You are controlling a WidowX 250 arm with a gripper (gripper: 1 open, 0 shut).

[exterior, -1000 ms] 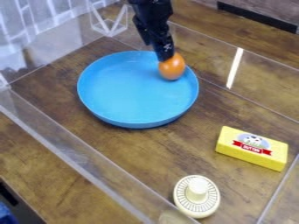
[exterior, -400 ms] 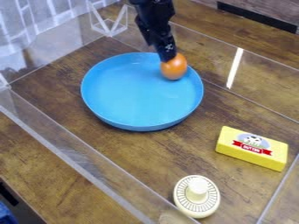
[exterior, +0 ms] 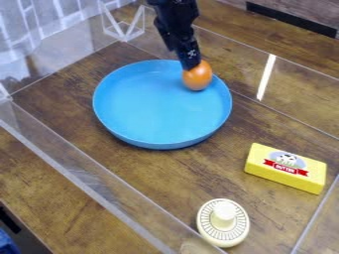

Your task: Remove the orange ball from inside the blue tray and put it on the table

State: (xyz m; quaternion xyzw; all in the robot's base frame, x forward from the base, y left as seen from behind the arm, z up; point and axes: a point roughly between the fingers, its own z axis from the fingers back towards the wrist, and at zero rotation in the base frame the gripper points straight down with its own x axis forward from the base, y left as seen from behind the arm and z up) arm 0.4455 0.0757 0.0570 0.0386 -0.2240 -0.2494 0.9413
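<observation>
Black gripper (exterior: 191,62) is seen lowered over the small glossy orange ball (exterior: 196,76), jaws close together, nothing gripped yet. That ball is lodged inside the round shallow bright-blue plastic tray (exterior: 146,114), against its far right rim. Grasping appears in hand; closing and lifting over the rim onto the dark wood-grain table (exterior: 79,189) is called for next. A yellow block (exterior: 286,167) and cream ribbed disc (exterior: 220,219) are placed near the table's right and front edges, well apart.

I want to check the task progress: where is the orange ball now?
The ball is inside the blue tray, at its far right rim, directly under the gripper.
</observation>
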